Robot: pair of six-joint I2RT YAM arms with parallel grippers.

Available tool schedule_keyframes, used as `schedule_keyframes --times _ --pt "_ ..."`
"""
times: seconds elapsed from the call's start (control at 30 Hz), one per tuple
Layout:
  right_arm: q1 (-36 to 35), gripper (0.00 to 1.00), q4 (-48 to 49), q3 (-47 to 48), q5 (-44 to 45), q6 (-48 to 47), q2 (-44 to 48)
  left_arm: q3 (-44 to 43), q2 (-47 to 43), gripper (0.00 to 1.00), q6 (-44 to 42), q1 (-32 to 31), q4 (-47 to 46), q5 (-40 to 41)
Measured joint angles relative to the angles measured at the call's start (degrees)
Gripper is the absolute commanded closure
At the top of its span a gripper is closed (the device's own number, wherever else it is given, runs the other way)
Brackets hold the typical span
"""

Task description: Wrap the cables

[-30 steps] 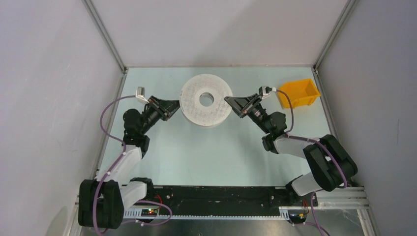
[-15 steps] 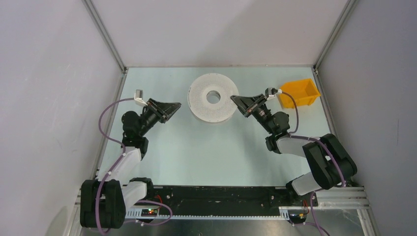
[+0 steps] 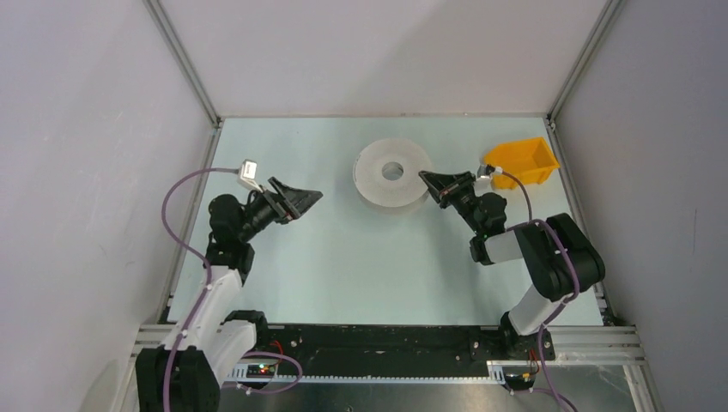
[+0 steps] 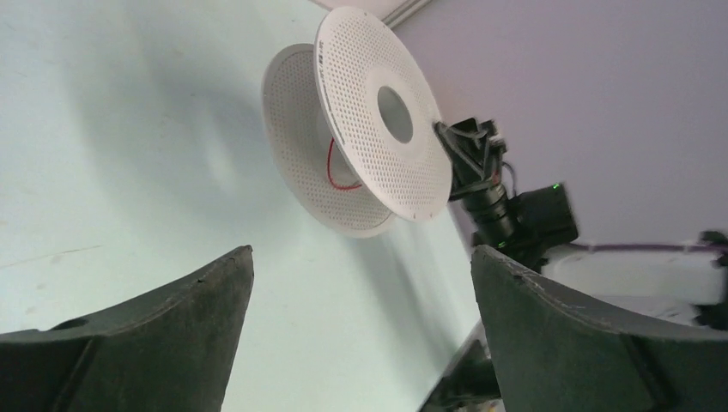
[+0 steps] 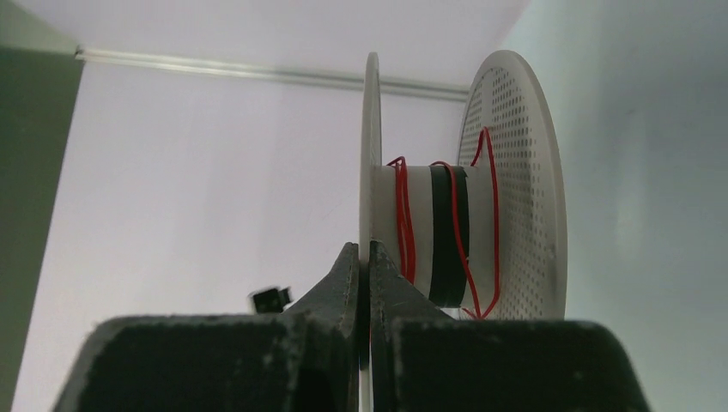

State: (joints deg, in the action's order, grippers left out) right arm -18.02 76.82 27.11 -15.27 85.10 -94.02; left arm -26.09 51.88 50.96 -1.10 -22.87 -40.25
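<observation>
A pale grey perforated spool [image 3: 392,174] is held up in the air over the back middle of the table. Thin red cable [image 5: 402,215] is wound loosely around its white core, beside a black band; a loop of the cable [image 4: 330,167] shows between the flanges. My right gripper [image 3: 427,179] is shut on the rim of one spool flange [image 5: 371,154], which passes between its jaws [image 5: 364,249]. My left gripper [image 3: 307,204] stands open and holds nothing, well to the left of the spool [image 4: 382,112], with bare table between its fingertips [image 4: 360,262].
A yellow bin [image 3: 519,161] sits at the back right, just behind the right wrist. Grey walls close the table on the left, the back and the right. Lilac arm cables [image 3: 185,193] loop beside the left arm.
The spool has been carried to the right and lowered by my right gripper, towards the yellow bin. My left gripper has let go of the spool's left rim, opened wide and stayed behind on the left.
</observation>
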Motion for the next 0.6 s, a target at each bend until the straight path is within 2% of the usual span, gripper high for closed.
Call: schedule_keyframes --times 0.17,0.27,0.53,0.6 --pt "1.92 1.0 -0.04 0.0 1.46 -0.94 -5.03 -3.76 -3.78 0.0 -13.86 -3.08 14.45 5.49" --pt "2.82 1.0 0.33 0.02 1.97 -1.03 -8.41 -5.03 -4.59 0.0 -18.73 -4.59 19.89 7.76" --pt "4.74 1.0 0.74 0.42 2.45 -1.14 -14.58 -5.22 -4.63 0.0 -22.6 -4.79 25.88 10.21" --pt "5.14 0.95 1.16 0.63 2.4 -1.18 -15.28 -5.22 -4.61 0.0 -22.77 -4.79 26.29 10.21"
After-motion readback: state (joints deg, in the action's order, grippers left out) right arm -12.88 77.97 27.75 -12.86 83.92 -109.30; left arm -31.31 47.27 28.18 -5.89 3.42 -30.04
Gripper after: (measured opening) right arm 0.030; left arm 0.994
